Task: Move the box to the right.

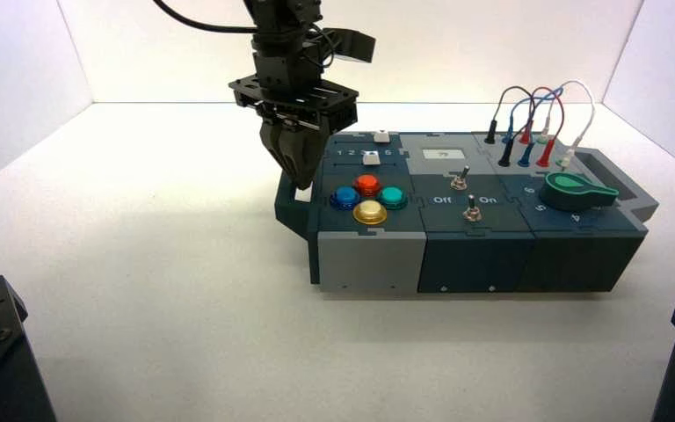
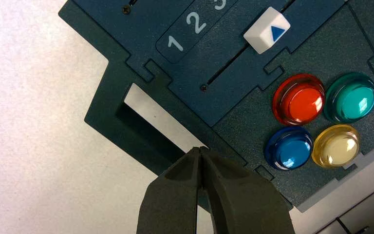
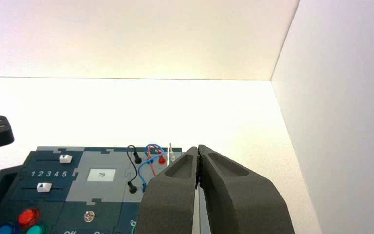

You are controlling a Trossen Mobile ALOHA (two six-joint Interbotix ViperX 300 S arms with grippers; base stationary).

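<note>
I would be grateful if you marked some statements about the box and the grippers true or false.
1. The left gripper is at the box's left handle. True.
2. The green knob sits at the box's left end. False: the green knob is at its right end.
3. The right gripper is gripping a wire. False: it holds nothing.
4. The yellow button is nearer the cameras' side than the red button. True.

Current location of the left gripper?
High view: the left gripper is at the opening of the left side handle of the box, just left of the blue button; the left wrist view shows its fingers together.
</note>
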